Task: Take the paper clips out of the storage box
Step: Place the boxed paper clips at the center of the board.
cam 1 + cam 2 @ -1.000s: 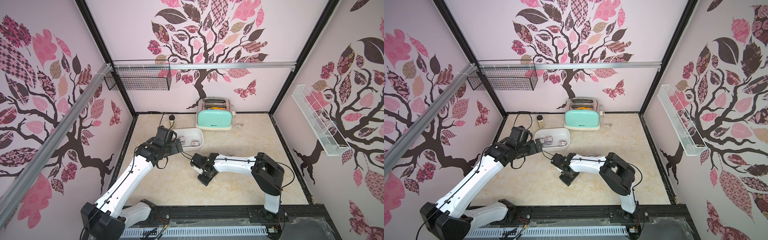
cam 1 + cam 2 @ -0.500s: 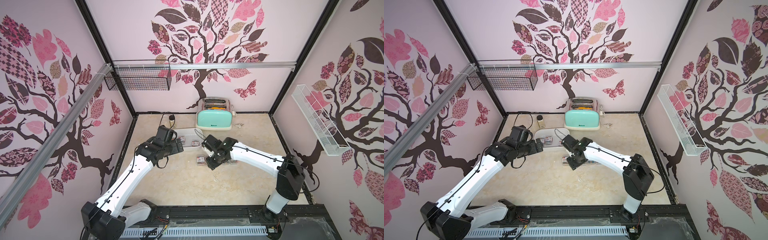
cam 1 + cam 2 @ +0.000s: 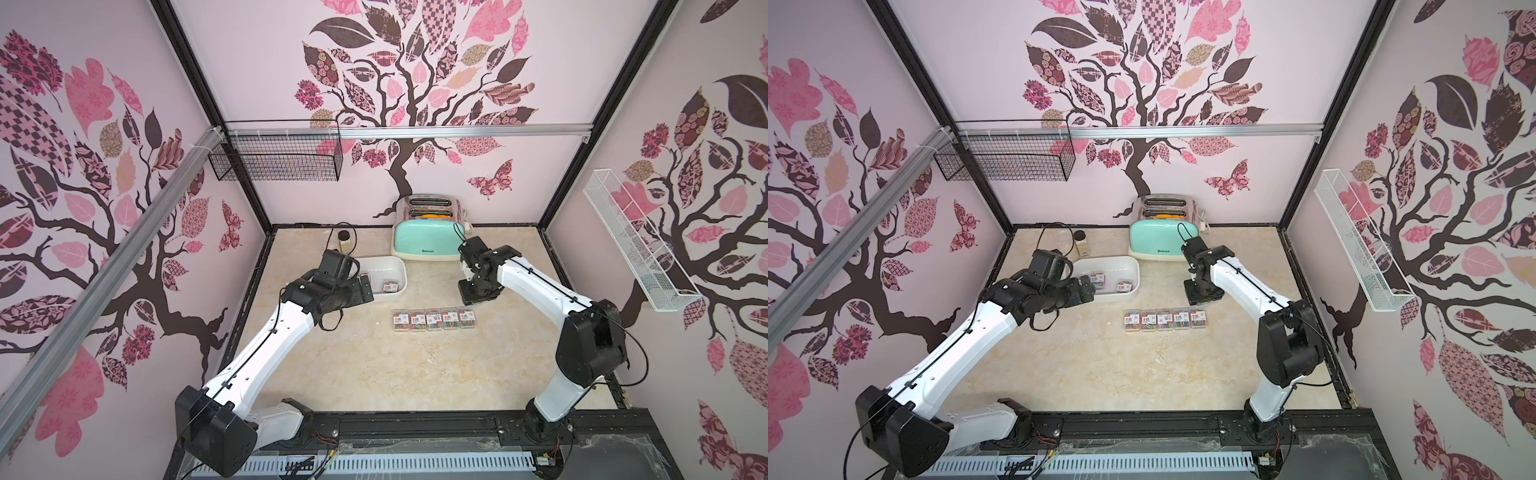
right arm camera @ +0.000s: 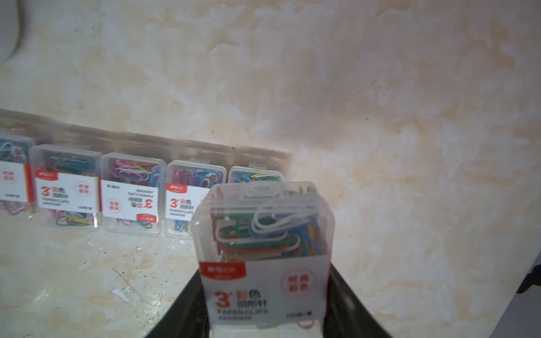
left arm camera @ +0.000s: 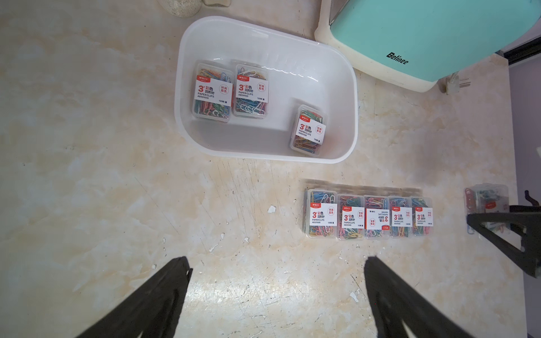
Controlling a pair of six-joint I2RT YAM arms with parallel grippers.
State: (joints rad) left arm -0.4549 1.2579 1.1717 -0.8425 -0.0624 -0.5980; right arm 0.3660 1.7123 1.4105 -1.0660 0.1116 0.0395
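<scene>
Over the counter (image 5: 87, 146) near the five-case row (image 5: 376, 218), right end effector (image 3: 478, 296) pinches a paper clip case (image 4: 263, 234) by its side walls, which looks light, stiff and slick; three cases (image 5: 212, 90) sit in storage box (image 5: 263, 137); left end effector (image 5: 276, 260) wide open, empty.

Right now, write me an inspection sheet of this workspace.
Surface: beige marbled tabletop, scuffed, with white flecks.
Job's things: three paper clip cases lie in the storage box; a row of five sits on the tabletop; one held case is out of the box.
Clutter: mint toaster and a dark-lidded jar at the back.
Grippers: left gripper open and empty, over the tabletop near the box; right gripper shut on the held case.
Cables: a black cable loop hangs by each wrist; the toaster plug lies loose.
Surroundings: black wire basket on the back wall, white wire basket on the right wall.
</scene>
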